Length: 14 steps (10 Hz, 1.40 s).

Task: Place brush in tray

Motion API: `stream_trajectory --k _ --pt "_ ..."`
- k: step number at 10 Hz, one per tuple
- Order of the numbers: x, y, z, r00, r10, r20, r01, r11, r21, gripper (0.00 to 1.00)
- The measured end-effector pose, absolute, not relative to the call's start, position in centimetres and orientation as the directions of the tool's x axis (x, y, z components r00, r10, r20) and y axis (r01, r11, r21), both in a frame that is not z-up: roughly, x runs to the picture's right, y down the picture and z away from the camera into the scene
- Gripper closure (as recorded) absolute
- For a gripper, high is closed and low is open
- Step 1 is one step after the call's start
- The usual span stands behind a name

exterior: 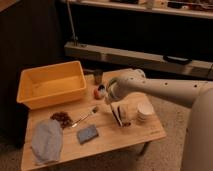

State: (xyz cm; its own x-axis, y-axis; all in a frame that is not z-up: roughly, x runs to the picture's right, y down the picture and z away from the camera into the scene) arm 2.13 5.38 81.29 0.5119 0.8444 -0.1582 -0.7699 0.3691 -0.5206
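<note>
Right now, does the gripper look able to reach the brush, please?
Yes: the gripper, shut, is over the table and already holds the brush.

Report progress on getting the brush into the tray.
Done: the brush is grasped and lifted; the tray looks empty. Under way: the hand is shut over the table just right of the tray, holding the brush. Left: carry the brush over and release it.

Red round object between hand (pixel 101 92) and tray (pixel 52 101), cup (pixel 98 76) nearby
</note>
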Motion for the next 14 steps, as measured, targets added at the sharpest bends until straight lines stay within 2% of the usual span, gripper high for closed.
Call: stream_trajectory --k 4,9,14 --pt "1.4 -0.6 77.5 0.550 0.834 -0.048 -0.719 0.443 -0.535 1.00" --pt "-3.8 -8.2 73.6 0.591 0.797 0.122 -0.636 0.554 -0.538 1.00" --pt "-10.0 -12.9 72.7 0.607 0.761 0.229 -0.568 0.617 -0.544 1.00"
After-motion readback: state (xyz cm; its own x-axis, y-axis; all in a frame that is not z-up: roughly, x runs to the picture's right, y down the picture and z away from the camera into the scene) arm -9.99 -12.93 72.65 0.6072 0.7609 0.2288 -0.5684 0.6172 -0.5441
